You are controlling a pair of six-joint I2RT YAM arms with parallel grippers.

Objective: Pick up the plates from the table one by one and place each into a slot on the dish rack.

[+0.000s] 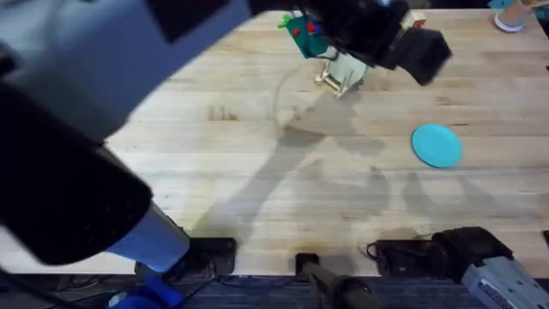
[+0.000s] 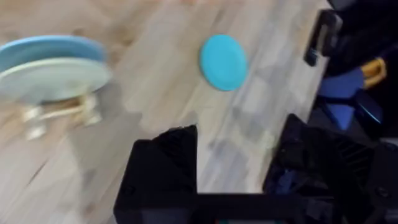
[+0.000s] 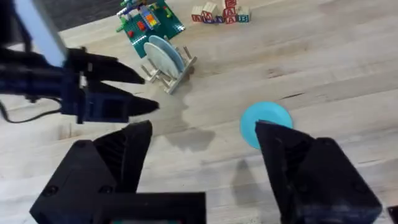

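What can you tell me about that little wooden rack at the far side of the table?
The dish rack is small, of pale unpainted wood, with slanted upright pegs on a low base. It stands on the table beside a colourful brick model. Two plates stand on edge in its slots, one light blue, one cream. No gripper touches it.

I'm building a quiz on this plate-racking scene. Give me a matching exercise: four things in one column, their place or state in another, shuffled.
Column A
1. Teal-blue round plastic plate
2. Pale cream round plastic plate
3. Colourful toy-brick model on a green base
4. Right gripper

Column B
a. Standing on edge in the small wooden dish rack
b. Open, holding nothing
c. Lying flat on the light wooden table, apart from the rack
d. On the table close beside the rack

Pairs: 1-c, 2-a, 3-d, 4-b
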